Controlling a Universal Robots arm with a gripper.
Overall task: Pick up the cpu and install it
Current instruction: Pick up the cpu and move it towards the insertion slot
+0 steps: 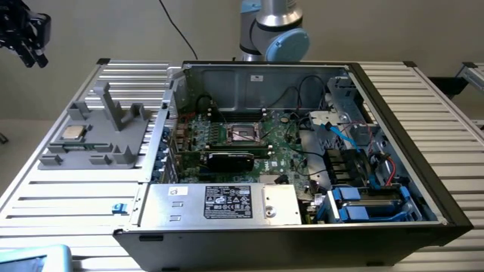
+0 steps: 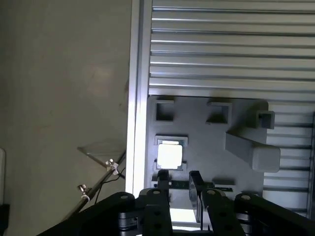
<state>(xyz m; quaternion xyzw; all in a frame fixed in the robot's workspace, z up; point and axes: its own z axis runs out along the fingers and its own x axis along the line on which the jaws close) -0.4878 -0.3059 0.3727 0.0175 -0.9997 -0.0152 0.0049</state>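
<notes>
Silver-topped, the cpu (image 1: 73,132) is sitting in the grey fixture (image 1: 113,154) at the exterior view's left, beside the computer case (image 1: 414,148). Our gripper (image 1: 24,35) is hanging high, well apart from it. Through the wrist view, we are seeing the gripper (image 2: 179,191) with its jaws slightly parted, and the cpu (image 2: 170,155) lying in its fixture (image 2: 211,147) recess.

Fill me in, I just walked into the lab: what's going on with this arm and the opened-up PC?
A robot arm is set to move a cpu into the open computer case. Right now the chip lies in its seat on the grey fixture, beside the case on the exterior view's left, untouched. The gripper hangs above the fixture with its jaws apart, holding nothing. The socket on the board looks unfilled.
</notes>
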